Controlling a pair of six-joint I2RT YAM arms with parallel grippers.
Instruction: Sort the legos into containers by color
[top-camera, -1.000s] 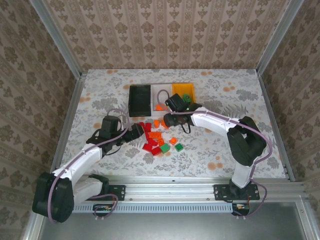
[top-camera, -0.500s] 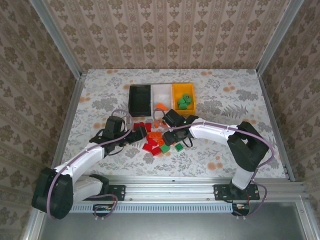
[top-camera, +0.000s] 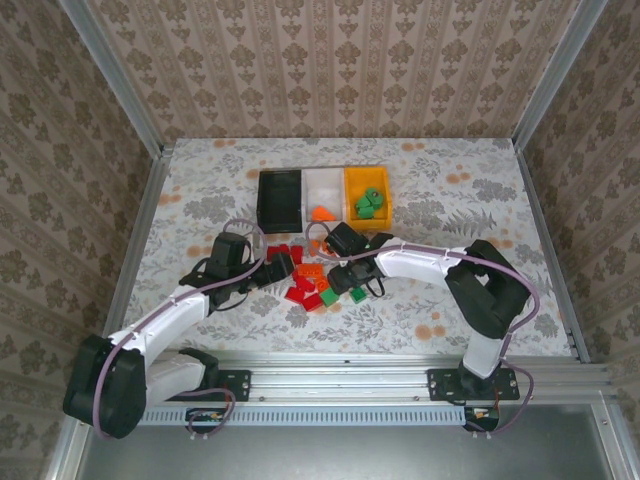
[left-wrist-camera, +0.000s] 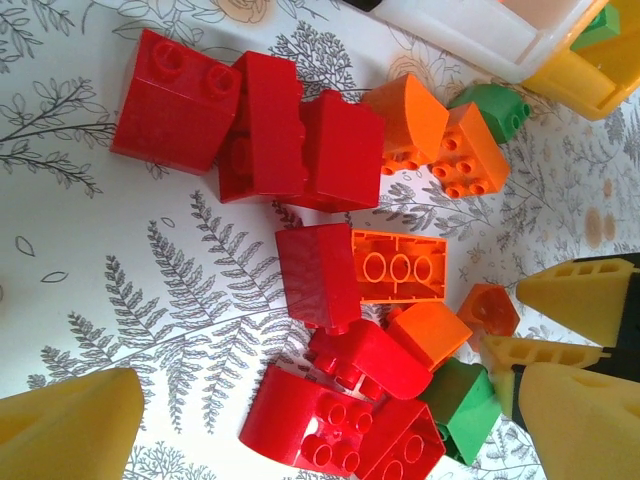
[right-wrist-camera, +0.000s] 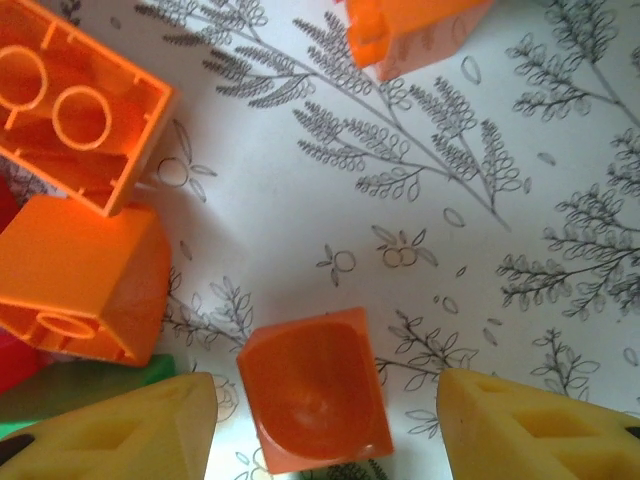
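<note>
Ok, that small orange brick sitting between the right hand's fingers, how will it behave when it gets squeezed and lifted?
The small orange brick looks like hard moulded plastic, so it is probably stiff and light. Its glossy, scooped top suggests it may slip or twist if the right hand pinches off-centre. It lies flat, so rolling seems unlikely.
</note>
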